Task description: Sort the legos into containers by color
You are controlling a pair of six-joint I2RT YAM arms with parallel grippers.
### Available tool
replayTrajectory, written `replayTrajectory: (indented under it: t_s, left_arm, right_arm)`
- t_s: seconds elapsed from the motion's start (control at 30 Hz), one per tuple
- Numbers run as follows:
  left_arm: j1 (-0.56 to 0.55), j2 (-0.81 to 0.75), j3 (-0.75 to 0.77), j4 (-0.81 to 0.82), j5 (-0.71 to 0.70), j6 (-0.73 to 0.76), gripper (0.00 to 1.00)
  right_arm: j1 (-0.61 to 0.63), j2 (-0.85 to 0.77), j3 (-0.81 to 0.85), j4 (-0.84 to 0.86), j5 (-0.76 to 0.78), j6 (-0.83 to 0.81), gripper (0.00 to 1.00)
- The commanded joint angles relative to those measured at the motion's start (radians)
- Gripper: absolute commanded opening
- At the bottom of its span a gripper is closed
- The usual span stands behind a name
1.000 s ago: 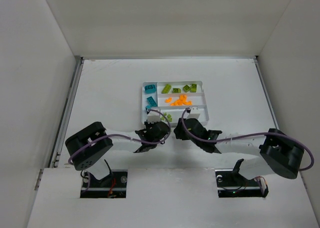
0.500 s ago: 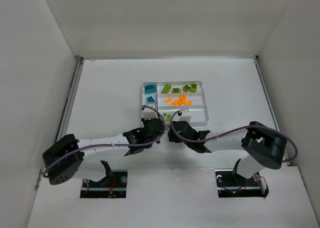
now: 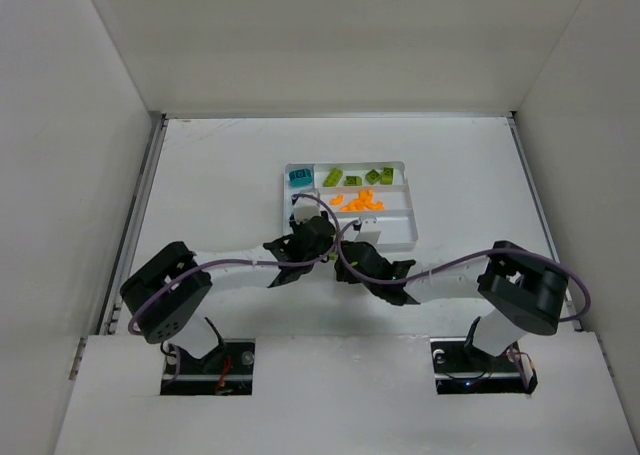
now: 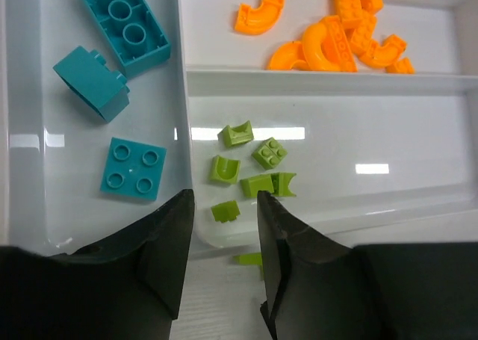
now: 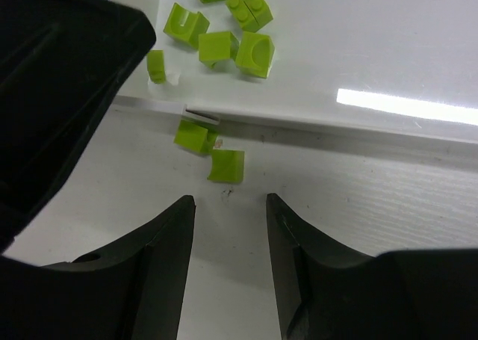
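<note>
Two lime legos lie on the bench just outside the tray. The right fingers, parted and empty, should be centred over one lego before closing. The left fingers are slightly parted and empty.

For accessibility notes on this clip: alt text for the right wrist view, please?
The right end effector, open and empty, points at two small lime green plastic bricks lying on the white table just outside the white plastic tray's low wall; more lime bricks sit inside the tray.

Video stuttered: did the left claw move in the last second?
Yes: the left claw advanced slightly up the top view, over the tray's near-left wall.
</note>
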Motion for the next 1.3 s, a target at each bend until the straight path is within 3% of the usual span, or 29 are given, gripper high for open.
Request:
replayTrajectory:
  t_s: [0.0,0.3,0.53,0.63,0.8,0.9,1.13,1.27]
  left_arm:
    - [0.019,-0.021,0.03,0.033,0.013,0.002,0.39]
    - [0.047,-0.271,-0.206,0.039,-0.061,-0.122,0.42]
    - [0.098,-0.383,-0.308,0.013,-0.019,-0.174,0.42]
    - [0.087,-0.403,-0.317,0.011,-0.008,-0.176,0.42]
    - [0.024,-0.372,-0.29,0.013,-0.016,-0.162,0.41]
    - [-0.025,-0.316,-0.256,0.025,-0.024,-0.161,0.4]
    - [-0.122,-0.17,-0.191,0.076,-0.067,-0.171,0.4]
    - [-0.138,-0.093,-0.15,0.099,-0.067,-0.173,0.4]
  right_arm:
    - [0.01,0.021,0.051,0.017,0.041,-0.008,0.49]
    - [0.01,0.088,0.112,-0.015,0.082,-0.013,0.43]
    - [0.013,0.117,0.16,-0.087,0.114,-0.001,0.2]
    - [0.019,0.059,0.14,-0.101,0.127,0.004,0.15]
    - [0.022,-0.141,0.092,-0.149,0.136,-0.01,0.15]
    - [-0.04,-0.22,0.078,-0.152,0.116,-0.056,0.16]
    - [-0.202,-0.197,0.094,-0.092,0.055,-0.142,0.17]
    - [-0.261,-0.154,0.101,-0.051,0.029,-0.159,0.26]
